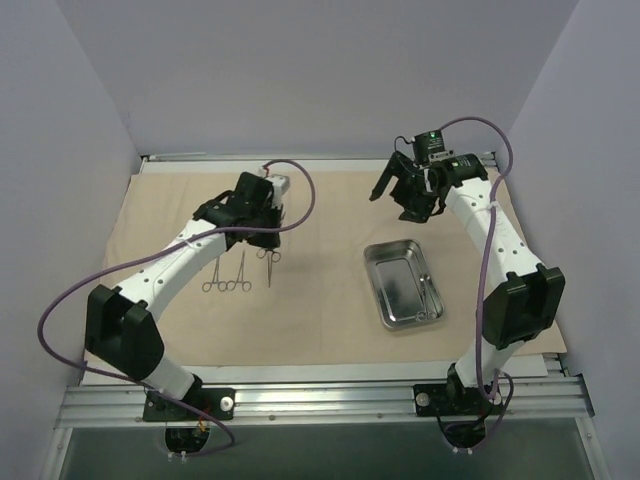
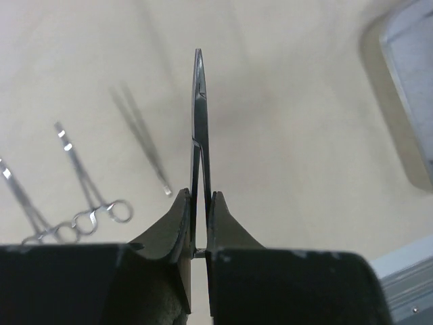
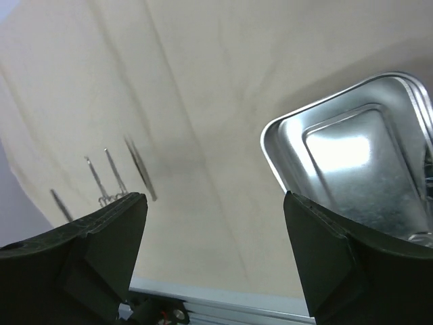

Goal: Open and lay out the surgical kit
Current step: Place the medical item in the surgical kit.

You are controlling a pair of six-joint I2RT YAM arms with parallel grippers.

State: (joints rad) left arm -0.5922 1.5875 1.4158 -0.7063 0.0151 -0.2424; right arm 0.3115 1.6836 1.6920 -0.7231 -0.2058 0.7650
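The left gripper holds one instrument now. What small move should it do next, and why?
Probably lower it onto the bare cloth just left of the ring-handled forceps, then open. The left gripper is shut on the instrument, seemingly off the cloth, while the tweezers and ring-handled forceps already lie side by side there.

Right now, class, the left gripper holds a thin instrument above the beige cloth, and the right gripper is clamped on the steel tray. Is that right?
No. The right wrist view shows the right gripper open and empty, clear of the steel tray, which lies on the beige cloth. The left gripper does hold a thin instrument above that cloth.
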